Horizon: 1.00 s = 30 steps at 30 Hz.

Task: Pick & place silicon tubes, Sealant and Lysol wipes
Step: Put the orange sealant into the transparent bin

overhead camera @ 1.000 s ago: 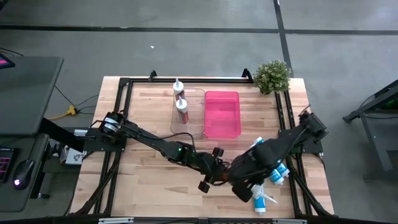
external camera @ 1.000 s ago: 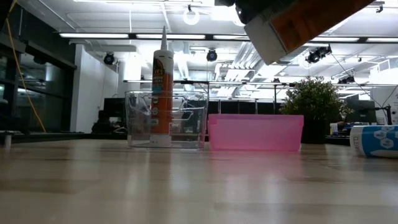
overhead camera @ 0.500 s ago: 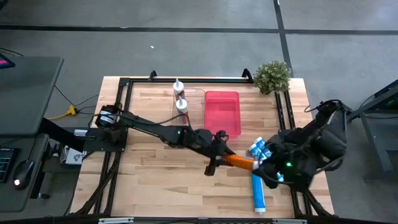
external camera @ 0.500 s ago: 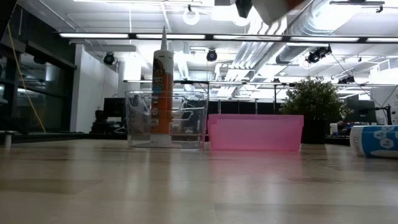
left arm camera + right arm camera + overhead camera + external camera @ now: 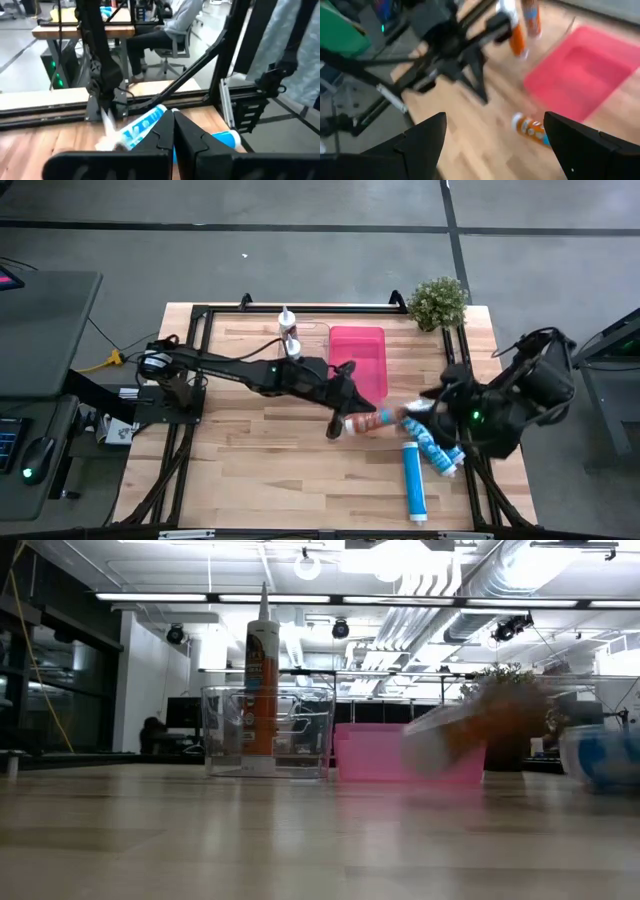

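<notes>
At the front of the table (image 5: 240,470) a blue tube (image 5: 413,482) lies alone, with a second blue tube (image 5: 437,450) slanted just behind it. Mid-table, the orange tube (image 5: 365,423) is in the air just beside the left gripper (image 5: 336,426), whose fingers are pressed together with nothing between them. The right gripper (image 5: 493,116) hangs to the right of it, fingers spread wide and empty. Behind them sits the pink tray (image 5: 357,362). In the low view the orange tube partly hides it. Left of the tray is the clear bin (image 5: 312,370), holding two upright sealant tubes (image 5: 288,326). A plant (image 5: 438,302) stands at the far right corner.

Half a second ago the left gripper carried the orange tube. Now it has let go and snapped shut, and the right arm has drawn back to the right.
</notes>
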Motion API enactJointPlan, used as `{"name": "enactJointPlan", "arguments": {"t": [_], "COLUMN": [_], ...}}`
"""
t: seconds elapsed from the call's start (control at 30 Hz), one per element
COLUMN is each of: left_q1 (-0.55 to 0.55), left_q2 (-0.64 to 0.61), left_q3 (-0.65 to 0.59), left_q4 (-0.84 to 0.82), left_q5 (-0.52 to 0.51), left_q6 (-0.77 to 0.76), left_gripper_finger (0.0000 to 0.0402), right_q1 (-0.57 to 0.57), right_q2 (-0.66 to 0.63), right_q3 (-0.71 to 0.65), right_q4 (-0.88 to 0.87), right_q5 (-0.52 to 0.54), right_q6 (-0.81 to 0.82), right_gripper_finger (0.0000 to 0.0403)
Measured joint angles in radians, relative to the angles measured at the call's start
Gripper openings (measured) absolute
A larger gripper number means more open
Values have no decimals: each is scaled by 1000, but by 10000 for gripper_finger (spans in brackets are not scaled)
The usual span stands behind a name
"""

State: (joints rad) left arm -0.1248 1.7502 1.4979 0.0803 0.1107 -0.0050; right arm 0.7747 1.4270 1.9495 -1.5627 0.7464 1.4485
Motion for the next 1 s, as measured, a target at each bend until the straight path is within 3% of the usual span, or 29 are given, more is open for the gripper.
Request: {"name": "enactJointPlan", "arguments": {"t": [0.43, 0.77, 1.0], "left_q1": [-6, -8, -7], "left_q2": [47, 61, 61], "left_q3": [-1, 1, 1], "left_q4": [-46, -32, -97], "left_q5": [-50, -41, -75], "left_q6": [0, -10, -8], "left_gripper_finger": [1, 1, 0], "right_q1": [-58, -62, -69], "right_q2": [-32, 8, 73], "right_q3": [0, 0, 0], "right_q4": [19, 18, 2], "right_q5": [25, -54, -159], "right_q6": [-133, -185, -388], "right_gripper_finger": [330, 330, 330]}}
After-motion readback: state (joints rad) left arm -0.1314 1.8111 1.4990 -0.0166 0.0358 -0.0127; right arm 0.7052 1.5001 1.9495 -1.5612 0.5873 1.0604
